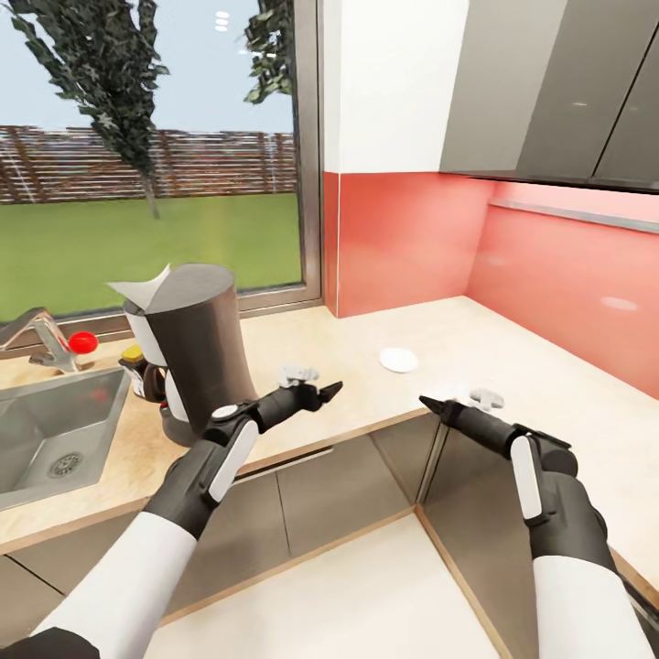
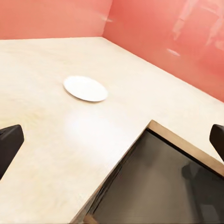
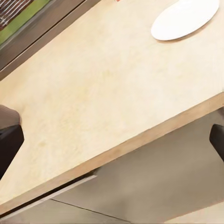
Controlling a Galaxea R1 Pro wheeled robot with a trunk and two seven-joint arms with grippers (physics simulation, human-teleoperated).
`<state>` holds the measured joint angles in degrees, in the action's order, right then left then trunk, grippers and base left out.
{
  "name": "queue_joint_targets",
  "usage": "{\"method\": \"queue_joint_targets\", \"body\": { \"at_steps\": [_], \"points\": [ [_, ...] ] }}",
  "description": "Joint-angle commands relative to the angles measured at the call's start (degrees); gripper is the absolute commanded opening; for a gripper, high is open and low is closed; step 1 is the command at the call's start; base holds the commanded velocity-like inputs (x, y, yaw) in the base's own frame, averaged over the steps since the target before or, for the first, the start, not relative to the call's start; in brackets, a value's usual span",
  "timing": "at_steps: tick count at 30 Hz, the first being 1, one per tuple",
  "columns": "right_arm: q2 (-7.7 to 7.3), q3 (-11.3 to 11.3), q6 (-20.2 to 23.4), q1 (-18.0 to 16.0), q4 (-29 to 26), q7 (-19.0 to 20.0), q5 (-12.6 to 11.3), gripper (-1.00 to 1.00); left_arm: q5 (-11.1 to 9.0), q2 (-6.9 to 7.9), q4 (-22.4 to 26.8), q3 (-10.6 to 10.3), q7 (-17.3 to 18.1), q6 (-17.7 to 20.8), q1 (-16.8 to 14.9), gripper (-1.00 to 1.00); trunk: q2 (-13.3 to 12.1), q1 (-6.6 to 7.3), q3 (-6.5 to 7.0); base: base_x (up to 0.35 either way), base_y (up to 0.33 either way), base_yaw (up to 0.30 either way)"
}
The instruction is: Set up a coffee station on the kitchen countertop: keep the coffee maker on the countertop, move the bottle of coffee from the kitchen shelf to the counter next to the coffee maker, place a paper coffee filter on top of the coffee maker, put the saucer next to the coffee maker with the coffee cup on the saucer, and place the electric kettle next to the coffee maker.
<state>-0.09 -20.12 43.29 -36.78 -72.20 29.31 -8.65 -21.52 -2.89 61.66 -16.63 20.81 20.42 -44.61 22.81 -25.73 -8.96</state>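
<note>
The coffee maker [image 1: 197,352] stands on the kitchen countertop [image 1: 476,334] beside the sink, with the paper coffee filter [image 1: 146,286] lying on its top. The bottle of coffee [image 1: 135,364], yellow-lidded, peeks out right behind it. The saucer [image 1: 398,360] [image 2: 85,88] [image 3: 185,19] lies bare further right on the countertop. My left gripper [image 1: 320,389] [image 2: 112,140] hovers open over the counter's front edge, short of the saucer. My right gripper [image 1: 439,405] [image 3: 112,140] is open too, at the inner corner. The coffee cup and electric kettle are out of view.
A steel sink [image 1: 55,430] with a faucet [image 1: 41,334] and a red knob [image 1: 82,341] sits at the left. A red backsplash [image 1: 403,238] and grey wall cabinets [image 1: 567,91] border the L-shaped counter. Grey cabinet fronts [image 1: 348,485] stand below.
</note>
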Motion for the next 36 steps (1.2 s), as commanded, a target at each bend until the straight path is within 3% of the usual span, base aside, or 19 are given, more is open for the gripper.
{"method": "queue_joint_targets", "body": {
  "at_steps": [1,4,7,16,32,36],
  "points": [
    [0.00,-0.09,0.44,-0.06,0.05,0.00,-0.40,1.00,-0.60,-0.08,0.02,-0.01,-0.65,0.51,-0.01,1.00,0.11,-0.05,-0.12,0.176,0.000,0.000],
    [0.00,-0.10,0.46,-0.08,0.11,-0.05,-0.38,1.00,-0.74,-0.23,-0.63,-0.10,-3.31,0.35,0.08,1.00,0.11,-0.05,-0.12,0.279,0.000,0.000],
    [0.00,-0.06,0.49,-0.08,0.19,-0.18,-0.29,1.00,-0.78,-0.25,-0.72,-0.09,-3.65,0.38,0.11,1.00,0.11,-0.05,-0.12,0.330,0.000,0.000],
    [0.09,0.04,0.56,-0.07,0.25,-1.37,-0.23,1.00,-1.04,-0.27,-2.04,-0.07,-3.76,0.41,0.08,1.00,0.11,-0.05,-0.12,0.337,0.000,-0.140],
    [0.36,0.10,0.62,-0.12,-0.02,-1.69,-0.48,1.00,-1.30,-0.25,-2.30,0.02,-3.76,0.27,0.77,1.00,0.11,-0.05,-0.12,0.338,0.000,-0.008],
    [0.11,0.06,0.57,-0.12,0.11,-1.63,-0.42,1.00,-1.35,-0.26,-2.33,-0.02,-3.79,-2.71,0.91,1.00,0.11,-0.05,-0.12,0.264,0.000,0.000]
  ]
}}
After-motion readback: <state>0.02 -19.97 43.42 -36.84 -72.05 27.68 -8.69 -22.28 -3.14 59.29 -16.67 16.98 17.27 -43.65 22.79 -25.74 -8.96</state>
